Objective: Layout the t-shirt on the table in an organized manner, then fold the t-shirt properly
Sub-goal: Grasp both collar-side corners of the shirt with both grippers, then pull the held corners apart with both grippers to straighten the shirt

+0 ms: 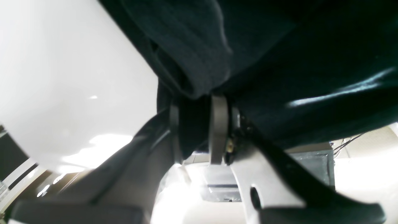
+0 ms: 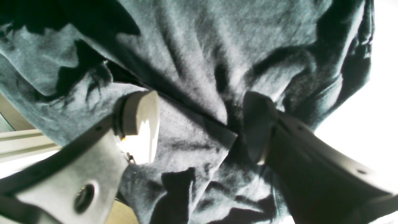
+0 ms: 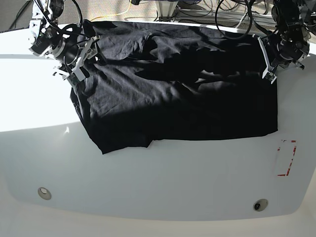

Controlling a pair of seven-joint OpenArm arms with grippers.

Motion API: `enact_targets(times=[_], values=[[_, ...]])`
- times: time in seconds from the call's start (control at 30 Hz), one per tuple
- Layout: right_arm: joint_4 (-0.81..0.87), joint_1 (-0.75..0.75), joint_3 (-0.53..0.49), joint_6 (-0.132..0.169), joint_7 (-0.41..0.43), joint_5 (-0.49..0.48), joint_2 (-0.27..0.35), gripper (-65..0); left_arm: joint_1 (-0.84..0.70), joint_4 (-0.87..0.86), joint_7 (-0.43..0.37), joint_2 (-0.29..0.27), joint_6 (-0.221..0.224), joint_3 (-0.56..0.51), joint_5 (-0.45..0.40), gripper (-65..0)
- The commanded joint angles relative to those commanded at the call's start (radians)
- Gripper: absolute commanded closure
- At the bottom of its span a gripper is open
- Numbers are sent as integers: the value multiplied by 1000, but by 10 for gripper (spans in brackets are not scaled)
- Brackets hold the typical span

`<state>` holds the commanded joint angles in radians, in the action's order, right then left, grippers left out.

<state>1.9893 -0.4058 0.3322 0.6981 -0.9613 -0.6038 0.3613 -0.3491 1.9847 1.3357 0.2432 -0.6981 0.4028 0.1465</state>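
And here's the t-shirt [image 3: 163,106], soft black cloth, spread wide across the far half of the smooth white table [image 3: 148,182], its surface rumpled into ridges and long creases, its near edge uneven. Over on its left side, the left gripper [image 1: 194,133] has its fingers drawn close with dark fabric bunched between them, pinching the t-shirt. Across at the other side, the right gripper [image 2: 199,130] stands wide open above the matte, wrinkled cloth, a stitched hem crossing between its fingers. Nearer the front, two round metal discs [image 3: 260,205] sit in the glossy tabletop, and a red dashed rectangle [image 3: 286,158] lies just beside the shirt's corner.
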Motion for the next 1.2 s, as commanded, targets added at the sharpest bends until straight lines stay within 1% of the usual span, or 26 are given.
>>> enact_targets(times=[0.13, 0.17, 0.23, 0.43, 0.53, 0.63, 0.73, 0.8, 0.97, 1.2], values=[[0, 0, 0, 0, 0, -2, -2, -411, 0, 0, 48, 0, 0, 21, 49, -100], [0, 0, 0, 0, 0, -2, -2, -411, 3, -3, 61, 8, 0, 28, 63, -100], [0, 0, 0, 0, 0, -2, -2, -411, 5, -3, 61, 23, 0, 29, 98, -100], [0, 0, -2, 0, 0, -2, -2, -411, 0, -5, 61, 61, 0, 37, 253, -100], [0, 0, -2, 0, 0, -2, -2, -411, 2, -5, 61, 63, 0, 48, 308, -100], [0, 0, -2, 0, 0, -2, -2, -411, 5, -5, 61, 58, 0, 110, 348, -100], [0, 0, -2, 0, 0, -2, -2, -411, 15, -9, 61, 49, 0, 178, 359, -101], [0, 0, -2, 0, 0, -3, -2, -411, 52, -18, 61, 18, 0, 210, 359, -101], [0, 0, -2, 0, 0, -3, -3, -411, 77, -23, 61, 12, 0, 281, 358, -101], [0, 0, -2, 0, 0, -3, -3, -411, 110, -23, 61, 12, 0, 279, 361, -103]])
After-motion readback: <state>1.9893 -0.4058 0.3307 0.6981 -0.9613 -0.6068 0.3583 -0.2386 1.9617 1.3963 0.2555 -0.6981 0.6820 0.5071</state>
